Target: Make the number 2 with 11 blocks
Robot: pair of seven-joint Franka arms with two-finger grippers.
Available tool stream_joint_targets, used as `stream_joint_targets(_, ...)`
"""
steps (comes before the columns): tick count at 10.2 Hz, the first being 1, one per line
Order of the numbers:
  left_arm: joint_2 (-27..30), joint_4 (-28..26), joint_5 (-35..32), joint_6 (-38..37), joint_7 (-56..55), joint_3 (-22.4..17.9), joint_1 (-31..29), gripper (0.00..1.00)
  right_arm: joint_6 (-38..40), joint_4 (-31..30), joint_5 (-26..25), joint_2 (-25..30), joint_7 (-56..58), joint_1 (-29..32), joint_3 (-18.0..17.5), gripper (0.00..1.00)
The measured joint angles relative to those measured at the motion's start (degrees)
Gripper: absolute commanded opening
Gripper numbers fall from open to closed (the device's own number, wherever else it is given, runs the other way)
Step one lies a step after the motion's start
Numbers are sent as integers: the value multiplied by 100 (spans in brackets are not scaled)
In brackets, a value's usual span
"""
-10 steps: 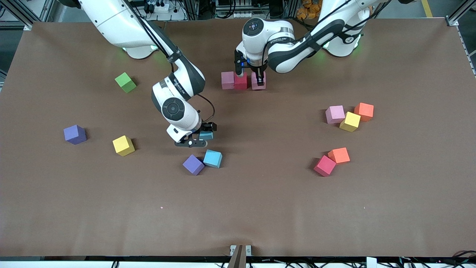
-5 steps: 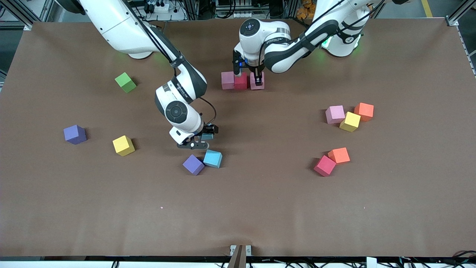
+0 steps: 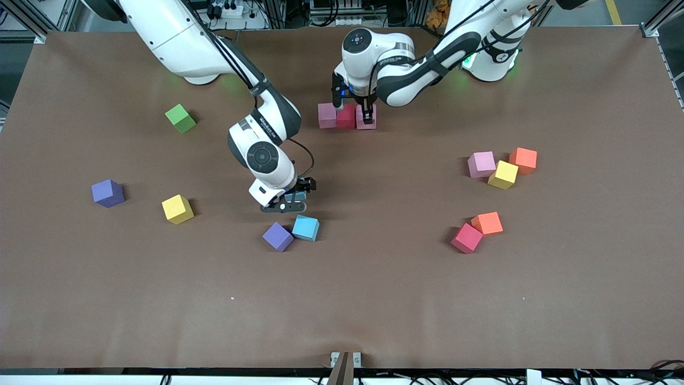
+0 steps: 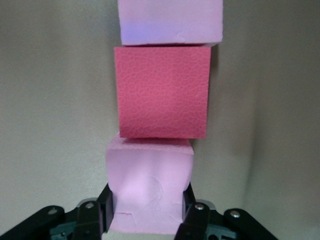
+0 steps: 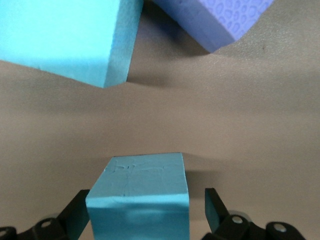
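A row of a pink block (image 3: 326, 115), a red block (image 3: 346, 116) and a second pink block (image 3: 358, 123) lies near the arms' bases. My left gripper (image 3: 366, 115) is shut on that second pink block (image 4: 149, 185), which touches the red block (image 4: 161, 92). My right gripper (image 3: 292, 201) is low at mid-table, open around a light blue block (image 5: 140, 197), with a gap at one finger. A second light blue block (image 3: 305, 228) and a purple block (image 3: 278, 236) lie just nearer the front camera.
Toward the left arm's end lie a pink (image 3: 481, 164), a yellow (image 3: 503, 175), two orange (image 3: 523, 160) (image 3: 487, 223) and a red block (image 3: 466, 238). Toward the right arm's end lie a yellow (image 3: 177, 208), a purple (image 3: 107, 192) and a lime-green cube (image 3: 180, 118).
My left gripper slid its pink block against the red block, closing the gap. My right gripper shifted slightly toward the left arm's end, around the light blue block.
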State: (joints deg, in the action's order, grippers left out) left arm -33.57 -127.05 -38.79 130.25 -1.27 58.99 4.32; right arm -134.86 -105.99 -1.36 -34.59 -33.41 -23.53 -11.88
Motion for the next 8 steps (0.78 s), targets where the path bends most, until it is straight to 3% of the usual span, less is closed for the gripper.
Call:
stream_joint_targets(1,-14,1,-4,5,-7,-8,22,20,0,1,-2,-3,0,0,0,23)
stream_joint_targets(2,-31,2,-22,28,-8,-8,30,19,0,2,-2,-5,0,0,0,10)
stream_joint_targets(6,-100,5,-43,103,-17,-9,33,20,17,47,-3,-3,-3,2,2,7)
stream_joint_targets(7,-108,5,-43,107,-18,-10,34,24,112,99,-3,32,-18,18,16,6)
stream_joint_targets(8,-109,7,-43,109,-18,-11,35,48,281,164,0,136,-48,85,32,6)
